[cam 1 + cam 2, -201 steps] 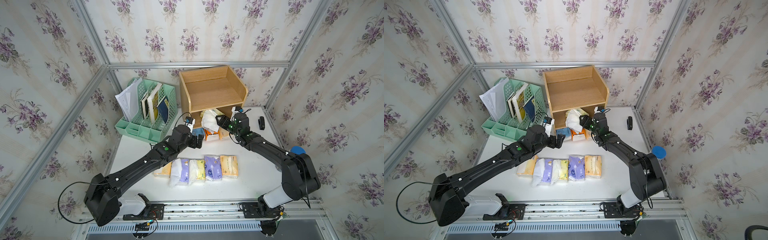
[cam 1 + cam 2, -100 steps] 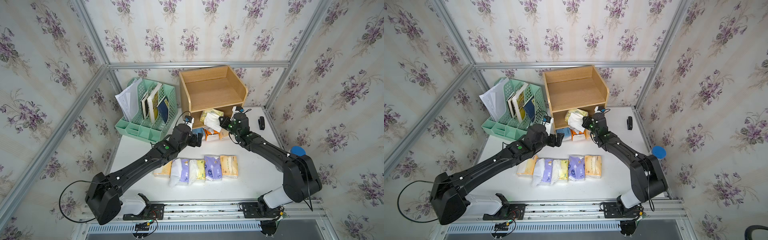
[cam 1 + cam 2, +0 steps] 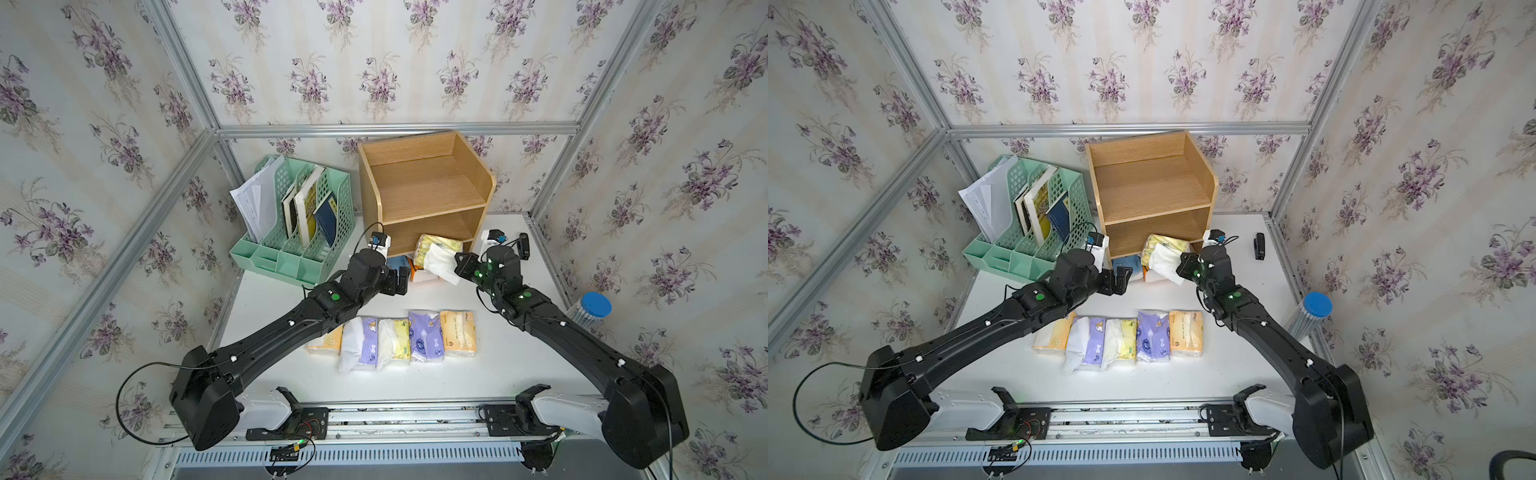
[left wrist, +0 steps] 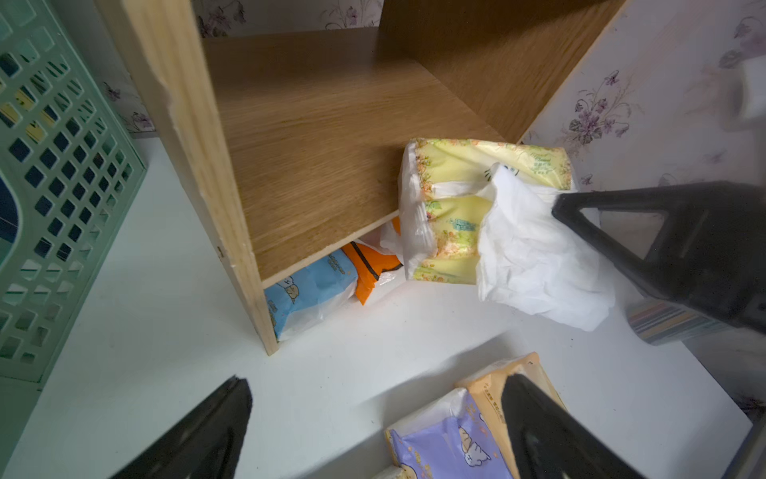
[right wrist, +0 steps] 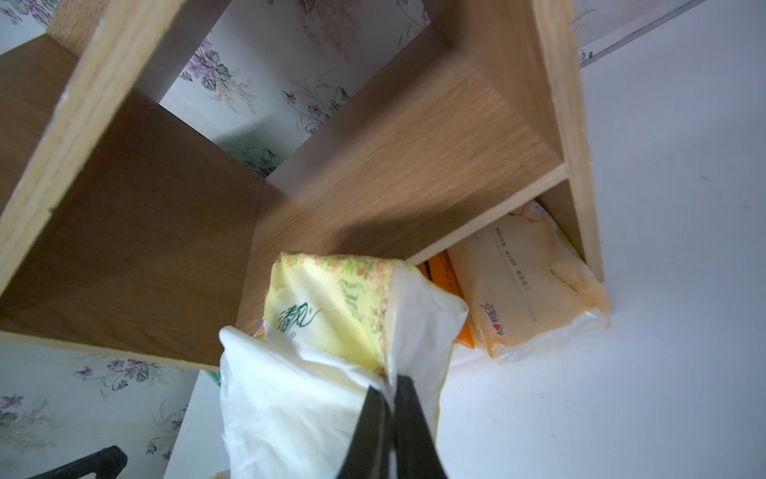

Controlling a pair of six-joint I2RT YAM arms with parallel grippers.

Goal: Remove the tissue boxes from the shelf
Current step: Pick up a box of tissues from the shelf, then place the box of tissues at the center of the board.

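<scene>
Right wrist view, right pincer (image 5: 389, 385) clamped on yellow pack (image 5: 327, 307), arm (image 3: 561, 332) outstretched.

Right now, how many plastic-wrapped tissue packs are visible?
9. Five packs in a row on the white table; light blue, orange and pale orange ones in the wooden shelf's bottom tier; yellow-green one in the right claw. More may hide.

Bright, soft light everywhere, with faint shadows. The left gripper (image 4: 377, 377) has fuzzy fingers (image 4: 547, 431) up close. Just past the right gripper (image 5: 391, 383), the shelf (image 5: 373, 166) looks stretched and has a dark shadow.
</scene>
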